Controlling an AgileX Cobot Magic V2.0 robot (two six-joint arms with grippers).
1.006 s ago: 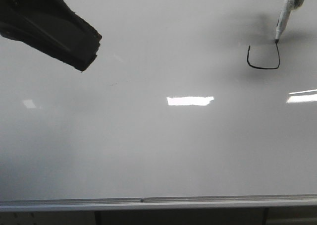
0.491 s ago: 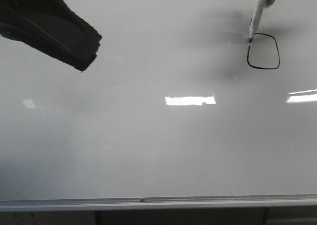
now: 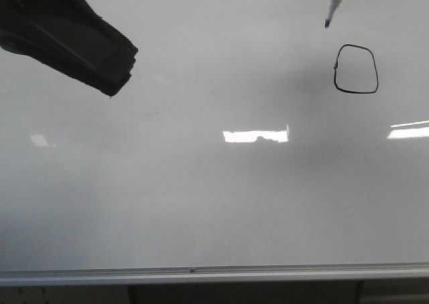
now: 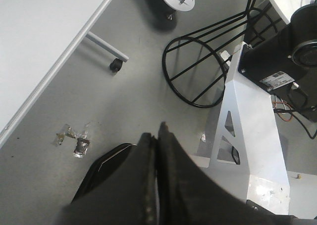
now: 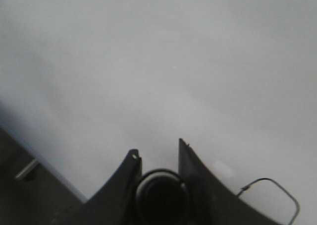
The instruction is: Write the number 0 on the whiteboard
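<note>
We saw the number 0 (image 3: 356, 69) closed on the whiteboard (image 3: 214, 203), toward its far right, just below the marker (image 3: 333, 4) gripped upright in the nearer right pincer (image 5: 157, 158), its tip lifted clear, while the left pincer (image 4: 156, 140) hung closed and empty.

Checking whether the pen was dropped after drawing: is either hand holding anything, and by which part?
The right hand holds the marker by its upper barrel, tip off the whiteboard. The left hand is shut and holds nothing.
</note>
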